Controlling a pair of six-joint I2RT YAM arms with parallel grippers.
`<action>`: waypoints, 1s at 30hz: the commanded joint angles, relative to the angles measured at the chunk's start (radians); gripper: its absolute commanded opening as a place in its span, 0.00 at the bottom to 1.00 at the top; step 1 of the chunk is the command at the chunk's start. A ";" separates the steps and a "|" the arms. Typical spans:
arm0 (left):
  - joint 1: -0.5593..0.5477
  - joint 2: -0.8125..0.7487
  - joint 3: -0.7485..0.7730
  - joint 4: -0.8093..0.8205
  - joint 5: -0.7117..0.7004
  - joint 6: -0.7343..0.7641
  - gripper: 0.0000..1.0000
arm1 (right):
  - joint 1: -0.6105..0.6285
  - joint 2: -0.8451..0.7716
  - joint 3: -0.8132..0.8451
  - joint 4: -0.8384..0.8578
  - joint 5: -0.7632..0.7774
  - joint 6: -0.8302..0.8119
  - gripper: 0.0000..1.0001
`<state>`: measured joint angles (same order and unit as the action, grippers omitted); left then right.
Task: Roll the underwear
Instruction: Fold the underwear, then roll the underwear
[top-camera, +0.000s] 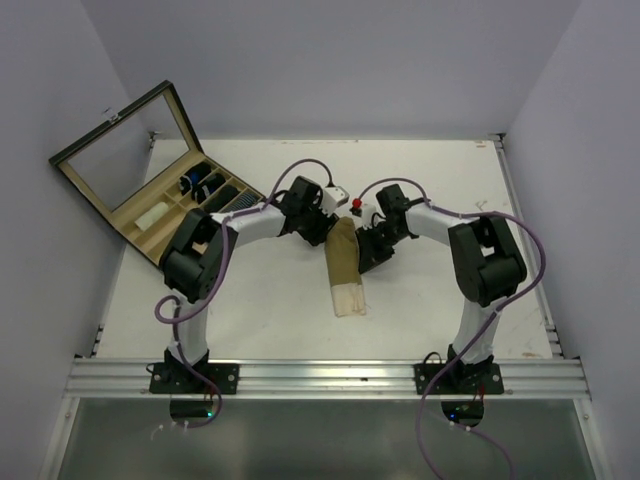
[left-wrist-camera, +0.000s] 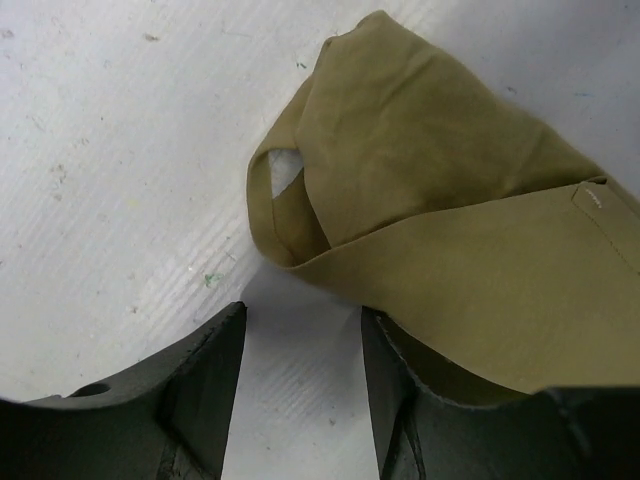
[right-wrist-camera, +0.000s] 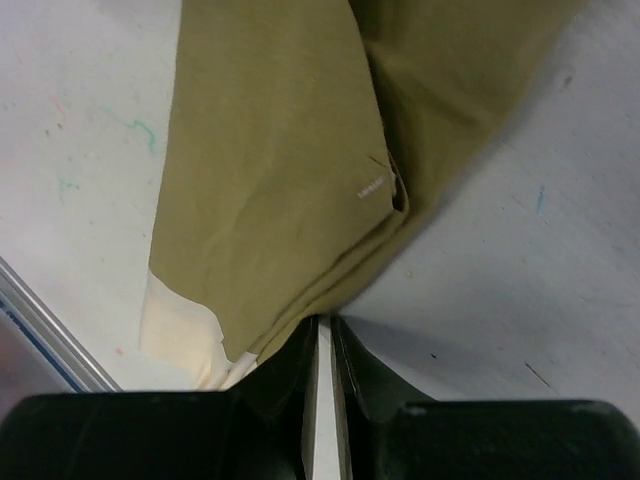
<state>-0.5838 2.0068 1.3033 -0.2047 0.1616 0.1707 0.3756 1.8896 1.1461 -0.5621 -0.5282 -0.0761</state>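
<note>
1. The white counter (top-camera: 440, 180) has walls at the back and on both sides. A metal rail (top-camera: 320, 378) runs along the near edge. Wide white counter shows behind the arms and to the right of them.
2. An open box (top-camera: 140, 232) sits at the far left, well apart from the cloth.
3. The underwear (top-camera: 343, 262) lies in the middle of the counter. It is folded into a long brown strip, with a pale end toward the rail.
4. The left fingers (left-wrist-camera: 205, 390) are at the far left side of the strip. They stand spread apart with counter showing between them. The cloth's edge (left-wrist-camera: 430, 180) lies against one finger.
5. The right fingers (right-wrist-camera: 285, 385) are at the strip's right side, squeezed almost together. The folded edge (right-wrist-camera: 270, 180) runs right into their tips, so they look to be nipping it.
6. From above, the arms cover both sets of fingers, but the far end of the strip shows between them. Each wrist view cuts the cloth off at the picture's edge.
</note>
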 joint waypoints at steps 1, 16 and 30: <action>0.001 0.017 0.051 0.059 0.044 -0.017 0.54 | 0.020 0.065 0.018 0.039 0.028 0.030 0.15; 0.147 -0.391 -0.131 0.020 0.278 0.264 0.73 | -0.040 -0.276 0.041 -0.246 -0.002 -0.244 0.34; -0.158 -0.720 -0.528 0.007 0.207 0.533 0.64 | 0.031 -0.144 -0.028 -0.162 -0.418 -0.128 0.27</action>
<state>-0.7067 1.3643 0.8074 -0.2459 0.3870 0.6239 0.4000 1.7077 1.1530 -0.7689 -0.8375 -0.2321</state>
